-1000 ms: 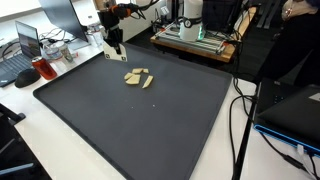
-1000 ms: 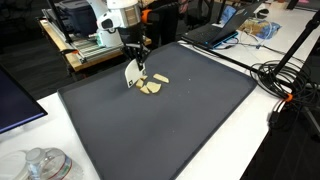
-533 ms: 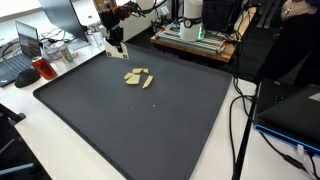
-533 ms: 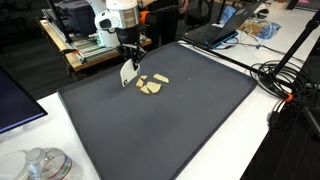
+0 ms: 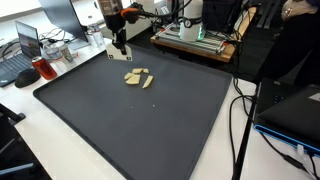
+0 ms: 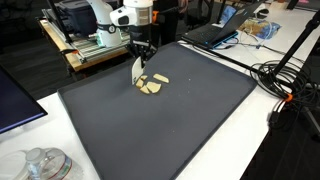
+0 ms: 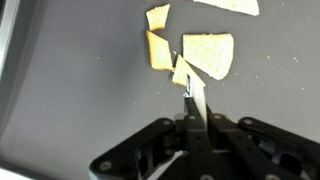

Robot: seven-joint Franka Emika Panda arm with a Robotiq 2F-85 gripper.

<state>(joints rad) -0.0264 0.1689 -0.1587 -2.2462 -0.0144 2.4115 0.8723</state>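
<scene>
The hand [image 6: 140, 52] is clenched on a thin, pale, flat cardboard-like piece [image 6: 137, 68], gripping it by its upper edge. The piece hangs upright beneath the fingers, over the far part of the black rectangular mat [image 6: 180, 130] that covers the white tabletop [image 5: 45, 150]. Whether its lower edge touches the mat cannot be determined.

In the wrist view the hand [image 7: 194, 120] enters from 6 o'clock and the piece [image 7: 197, 97] appears edge-on. A cluster of tan flat fragments [image 7: 208, 52] lies on the mat at 12 o'clock from the hand.

In an exterior view the cluster [image 6: 152, 84] sits just beside the held piece, at its 5 o'clock. In an exterior view the hand [image 5: 118, 44] stands at 10 o'clock from the cluster [image 5: 138, 77].
</scene>
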